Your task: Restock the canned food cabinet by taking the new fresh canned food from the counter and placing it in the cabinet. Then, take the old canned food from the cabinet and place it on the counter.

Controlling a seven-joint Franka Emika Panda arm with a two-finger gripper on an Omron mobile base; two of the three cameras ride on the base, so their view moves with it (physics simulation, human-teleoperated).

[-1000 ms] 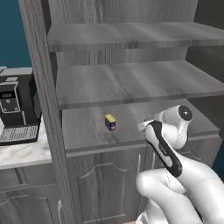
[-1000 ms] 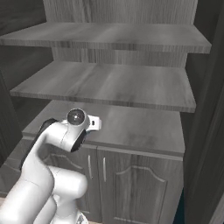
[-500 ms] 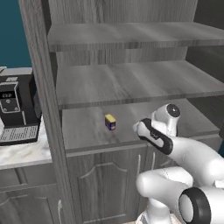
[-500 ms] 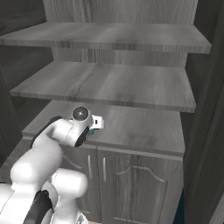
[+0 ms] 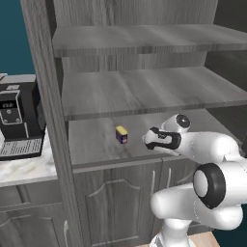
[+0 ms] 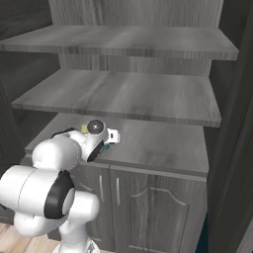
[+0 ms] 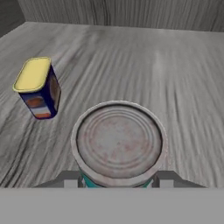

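The new fresh canned food [image 7: 119, 146], a small teal-green can, sits clenched between the jaws of the gripper [image 7: 118, 181] with the fingers pressing its round side wall just under the rim. Judged from its shape, it is a rigid metal cylinder: stiff enough to take a firm squeeze, light for this arm, but smooth-walled and so likely to slip or rotate if the squeeze is slack. The curved wall at mid-height is the sensible place to hold it, since the flat lid offers the jaws nothing to bite on

It hangs over the lowest open shelf [image 5: 96, 137] of the cabinet [image 5: 48, 96], a tall grey wood-grain unit, near the shelf's front edge; whether its base touches the boards yet cannot be told (the hand camera looks straight down on the lid). The lid is a pale silvery disc with concentric pressed rings and faint reddish blotches, and a thin strip of teal shows below the rim

The old canned food [image 7: 38, 87] stands upright on the same shelf, apart from the held can, dark blue with a yellow top and a reddish label mark. It looks just as stiff and light, and its side walls would suit the same grip. A black coffee machine [image 5: 19, 120] stands on the marble table [image 5: 26, 169] left of the cabinet
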